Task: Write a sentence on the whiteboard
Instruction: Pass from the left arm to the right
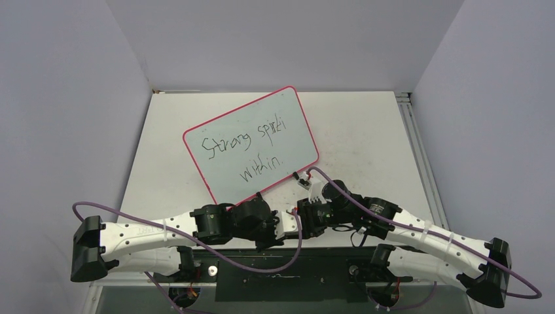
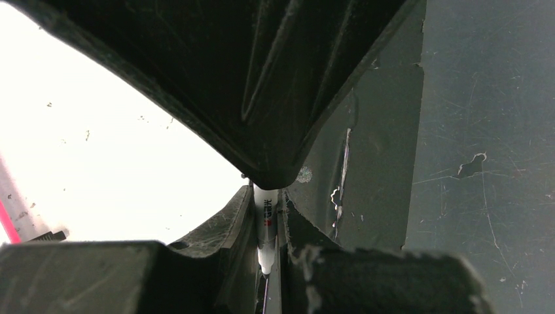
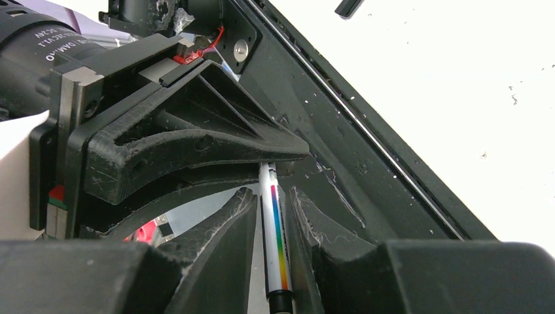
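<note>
Left pincer (image 2: pixel 265 219) and right pincer (image 3: pixel 273 210) sit tip to tip at the near edge of the table (image 1: pixel 366 144), left one on the left. The marker (image 3: pixel 276 252) runs between the fingers of both. The whiteboard (image 1: pixel 288 121) lies flat on the table just behind them, skewed, reaching off behind-left. The sentence (image 1: pixel 243 141) is on it in two lines, well behind the tips.

I see a white scuffed tabletop (image 1: pixel 366 131); directly on it, roughly mid-table, lies one large pale glossy whiteboard (image 1: pixel 288 118), pink-red rim, rounded corners (skewed to the table edges).
</note>
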Tool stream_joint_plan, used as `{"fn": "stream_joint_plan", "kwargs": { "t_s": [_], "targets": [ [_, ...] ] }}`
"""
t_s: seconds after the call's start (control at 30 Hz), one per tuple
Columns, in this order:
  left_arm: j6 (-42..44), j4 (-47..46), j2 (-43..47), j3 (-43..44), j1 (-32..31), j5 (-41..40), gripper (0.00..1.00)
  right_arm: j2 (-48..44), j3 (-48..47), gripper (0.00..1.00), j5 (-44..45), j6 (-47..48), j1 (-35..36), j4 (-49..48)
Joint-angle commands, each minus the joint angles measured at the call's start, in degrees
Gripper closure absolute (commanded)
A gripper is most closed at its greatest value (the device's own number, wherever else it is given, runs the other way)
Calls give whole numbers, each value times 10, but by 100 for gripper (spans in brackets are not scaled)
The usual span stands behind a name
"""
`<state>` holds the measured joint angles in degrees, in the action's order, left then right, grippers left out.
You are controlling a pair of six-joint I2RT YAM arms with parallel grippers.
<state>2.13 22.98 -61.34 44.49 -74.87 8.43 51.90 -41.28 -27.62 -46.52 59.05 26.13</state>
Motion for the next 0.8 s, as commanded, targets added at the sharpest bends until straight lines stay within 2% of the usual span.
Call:
{"fn": "stream_joint_plan", "kwargs": {
  "t_s": [0.0, 0.53, 0.63, 0.77],
  "targets": [
    [-9, -16, -4, 27, 8, -17, 100, -16, 4, 76, -21, -17, 11, -41],
    [-3, -10, 4, 26, 14, -7, 100, -19, 8, 74, -40, -19, 13, -45],
    [-3, -10, 3, 25, 14, -6, 100, -19, 8, 75, -42, -20, 14, -49],
    [-2, -9, 4, 25, 14, -5, 100, -22, 8, 84, -39, -21, 16, -49]
  ]
}}
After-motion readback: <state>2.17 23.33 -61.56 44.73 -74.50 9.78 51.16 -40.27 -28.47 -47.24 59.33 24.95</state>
